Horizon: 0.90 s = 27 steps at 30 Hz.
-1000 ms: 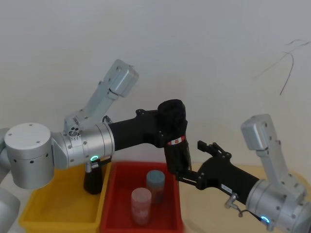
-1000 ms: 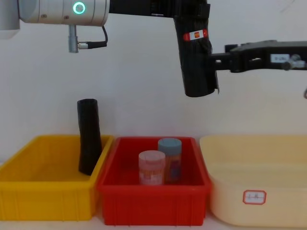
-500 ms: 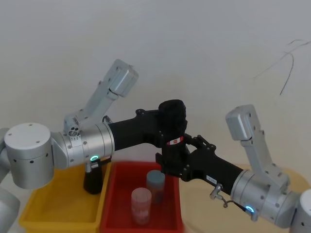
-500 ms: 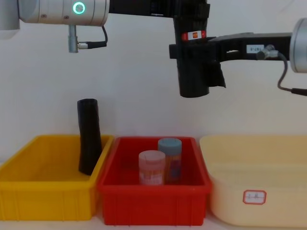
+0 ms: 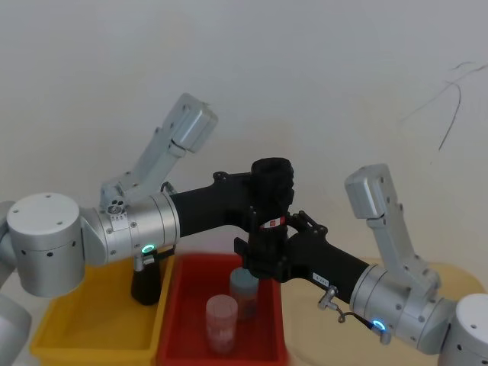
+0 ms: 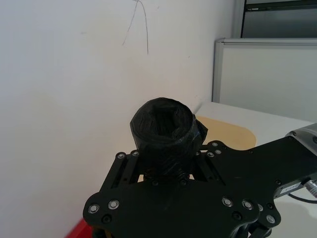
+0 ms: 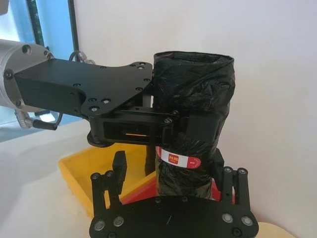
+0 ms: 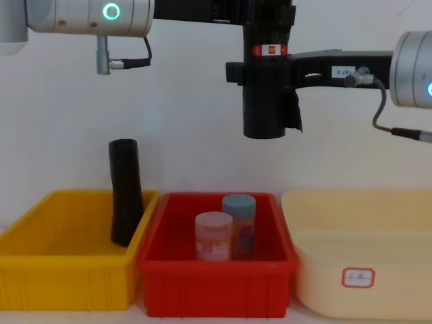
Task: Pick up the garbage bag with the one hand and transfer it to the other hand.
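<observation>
I see garbage bag [image 8: 264, 101] hanging upright, long axis vertical, wider end up. Left end effector [image 5: 263, 200] clamped above label [image 8: 268, 49]; right end effector [image 7: 176, 178] fingers apart, straddling below label.

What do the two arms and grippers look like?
Both arms are silver cylinders. The left gripper is long, black, two-fingered, behind a green light ring. The right gripper matches, with a white sticker, blue ring and thin grey cable.
</observation>
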Each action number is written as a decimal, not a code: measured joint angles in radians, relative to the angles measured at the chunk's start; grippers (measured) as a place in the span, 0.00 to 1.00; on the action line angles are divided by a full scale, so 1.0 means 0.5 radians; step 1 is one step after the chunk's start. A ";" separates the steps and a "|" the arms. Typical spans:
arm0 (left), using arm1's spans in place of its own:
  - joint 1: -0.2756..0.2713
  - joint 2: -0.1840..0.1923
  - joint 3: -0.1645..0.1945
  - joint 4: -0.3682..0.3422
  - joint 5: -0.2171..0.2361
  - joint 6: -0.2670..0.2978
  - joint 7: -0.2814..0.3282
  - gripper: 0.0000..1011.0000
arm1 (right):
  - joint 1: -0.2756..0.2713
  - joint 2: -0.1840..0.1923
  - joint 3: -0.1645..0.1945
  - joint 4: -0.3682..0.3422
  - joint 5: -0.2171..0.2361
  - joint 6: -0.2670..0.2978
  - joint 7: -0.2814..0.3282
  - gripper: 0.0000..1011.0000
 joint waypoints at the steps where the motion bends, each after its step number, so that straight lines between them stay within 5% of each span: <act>1: 0.000 0.000 0.000 0.000 0.000 0.000 0.000 0.37 | 0.004 -0.002 -0.004 0.010 0.002 -0.007 0.004 0.99; 22: 0.000 0.000 0.000 0.000 0.000 0.000 0.000 0.37 | 0.039 -0.023 -0.059 0.136 0.027 -0.084 0.022 0.99; 27: 0.000 0.000 0.000 0.000 0.000 0.000 0.000 0.37 | 0.042 -0.025 -0.066 0.147 0.030 -0.094 0.020 0.88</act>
